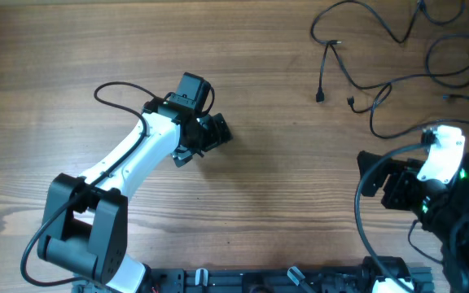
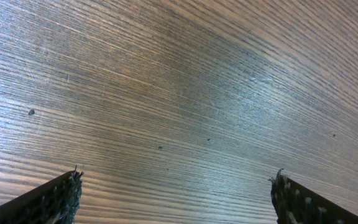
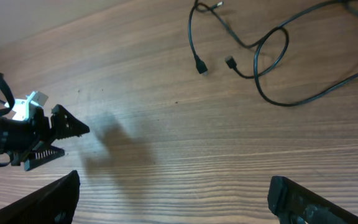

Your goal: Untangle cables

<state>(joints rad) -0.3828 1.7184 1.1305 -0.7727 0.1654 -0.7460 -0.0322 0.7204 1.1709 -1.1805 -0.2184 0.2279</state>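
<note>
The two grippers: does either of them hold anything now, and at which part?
Nothing is held. The left gripper and the right gripper are both open above the table, and the cables lie apart from them.

A wood-grain table fills all views, under soft light that seems to come from above

Nothing readable is showing in any of the three views: no text, label, brand, number or sign.
</note>
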